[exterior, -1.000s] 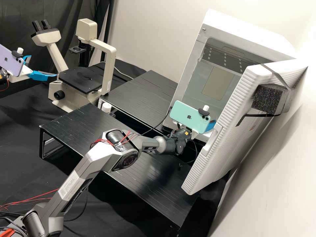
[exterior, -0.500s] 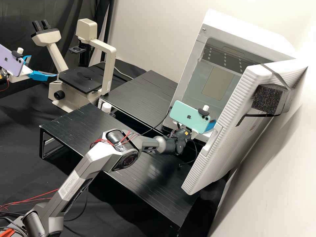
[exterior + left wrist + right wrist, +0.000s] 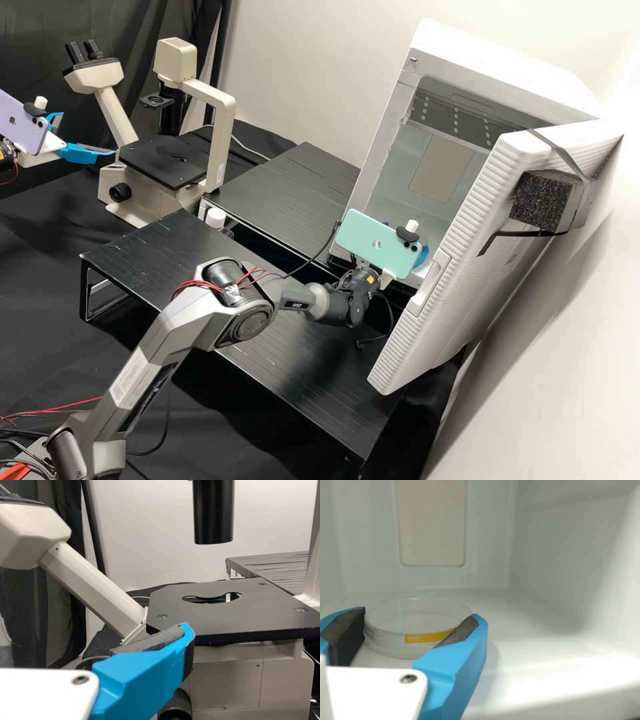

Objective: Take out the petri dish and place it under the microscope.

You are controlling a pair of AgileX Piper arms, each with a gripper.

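Observation:
My right gripper (image 3: 423, 256) is at the mouth of the white incubator (image 3: 408, 190), largely behind its mounted phone. In the right wrist view this gripper (image 3: 419, 622) is shut on the clear petri dish (image 3: 415, 617), a pad against either side; the dish carries a yellow label and sits low, near the chamber floor. My left gripper (image 3: 88, 135) stands open and without a load beside the microscope (image 3: 217, 143). In the left wrist view one blue finger of the left gripper (image 3: 186, 632) is before the black microscope stage (image 3: 225, 620), which has an opening in its plate.
The incubator's ribbed door (image 3: 460, 267) stands open on the right, close to the right arm. Two low black platforms (image 3: 157, 253) lie between microscope and incubator, with a small white-capped item (image 3: 215, 218) near the gap. A cable hangs beneath the right wrist.
The right arm has drawn back slightly toward the left and its wrist has tilted a little. The left arm, the microscope and the door have kept still.

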